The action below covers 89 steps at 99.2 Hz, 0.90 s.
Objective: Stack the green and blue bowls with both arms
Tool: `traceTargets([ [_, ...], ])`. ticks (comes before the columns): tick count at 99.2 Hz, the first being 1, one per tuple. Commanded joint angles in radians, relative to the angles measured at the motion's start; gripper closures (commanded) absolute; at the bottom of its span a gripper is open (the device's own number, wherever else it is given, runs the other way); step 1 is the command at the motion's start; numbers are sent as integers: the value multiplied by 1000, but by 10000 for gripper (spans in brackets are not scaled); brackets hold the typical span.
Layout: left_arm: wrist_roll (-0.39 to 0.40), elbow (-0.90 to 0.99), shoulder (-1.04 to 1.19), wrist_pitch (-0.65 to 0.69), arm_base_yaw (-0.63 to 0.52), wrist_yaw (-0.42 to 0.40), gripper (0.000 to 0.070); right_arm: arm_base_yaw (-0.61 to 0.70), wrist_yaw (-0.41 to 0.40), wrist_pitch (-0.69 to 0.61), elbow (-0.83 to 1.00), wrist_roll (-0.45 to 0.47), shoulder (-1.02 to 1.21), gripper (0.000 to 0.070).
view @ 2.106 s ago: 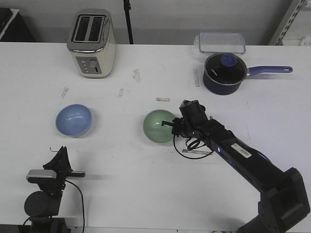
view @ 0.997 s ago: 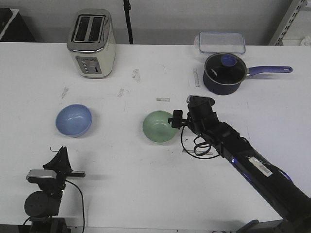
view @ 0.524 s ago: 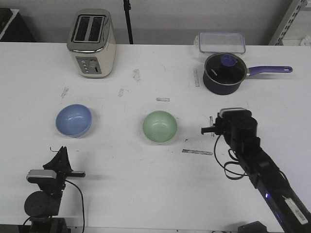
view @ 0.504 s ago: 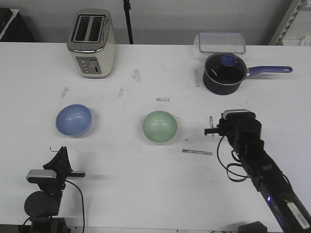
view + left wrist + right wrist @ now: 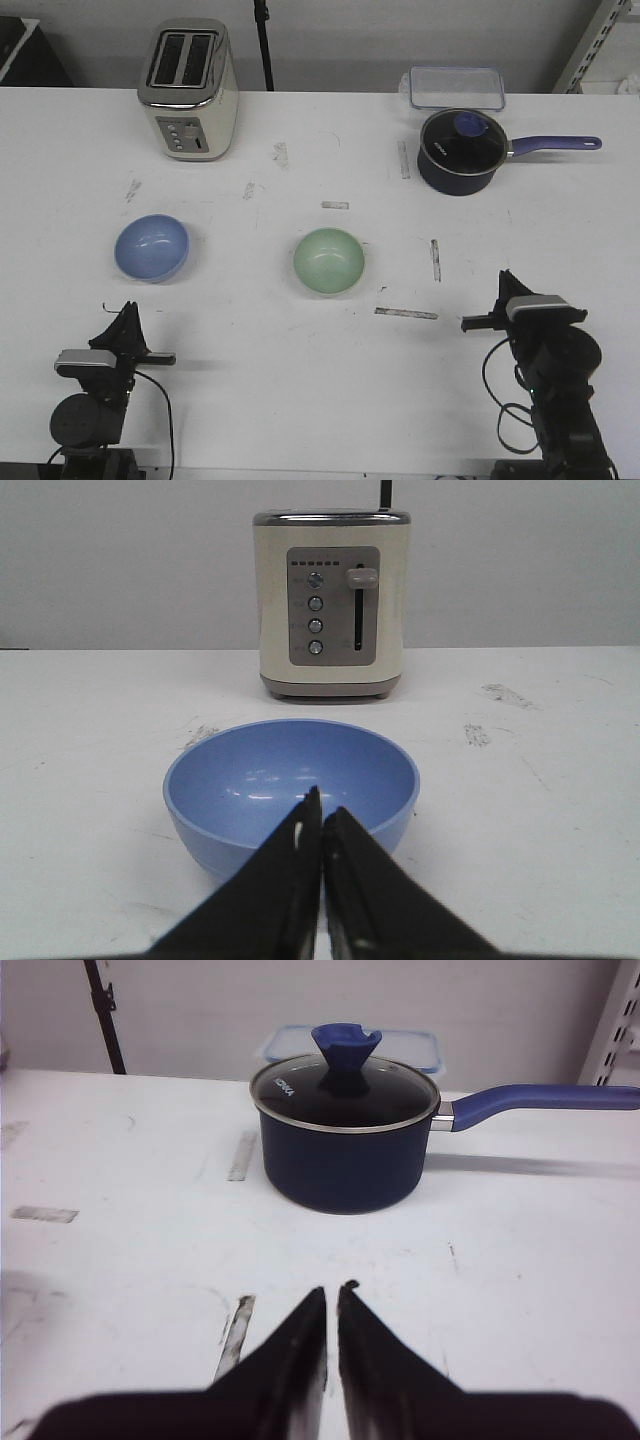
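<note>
The pale green bowl (image 5: 329, 260) stands upright near the middle of the table. The light blue bowl (image 5: 151, 247) stands upright to its left, and shows close ahead in the left wrist view (image 5: 290, 792). My left gripper (image 5: 125, 318) rests at the table's front left, shut and empty, just short of the blue bowl; its jaws (image 5: 322, 815) point at the bowl's near wall. My right gripper (image 5: 505, 282) is at the front right, shut and empty, far from the green bowl; in its wrist view (image 5: 332, 1291) it points toward the saucepan.
A cream toaster (image 5: 188, 90) stands at the back left. A dark navy saucepan with a glass lid (image 5: 460, 150) and a clear plastic container (image 5: 453, 86) stand at the back right. Strips of tape (image 5: 406, 313) lie on the table.
My right arm let go of the green bowl, which settled upright, and drew back from it to the table's front right. The left arm and blue bowl have not moved.
</note>
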Motion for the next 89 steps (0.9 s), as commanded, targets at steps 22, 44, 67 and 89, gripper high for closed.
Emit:
traceTargets([
  [22, 5, -22, -2, 13, 0, -2, 698, 0, 45, -60, -45, -7, -220, 690],
  [44, 5, -22, -2, 13, 0, -2, 698, 0, 45, -63, -45, -8, -330, 690],
  [67, 5, -22, -2, 13, 0, -2, 698, 0, 46, -55, -45, -8, -385, 690],
  [89, 5, -22, -2, 13, 0, -2, 698, 0, 46, -54, -45, -8, -388, 690],
])
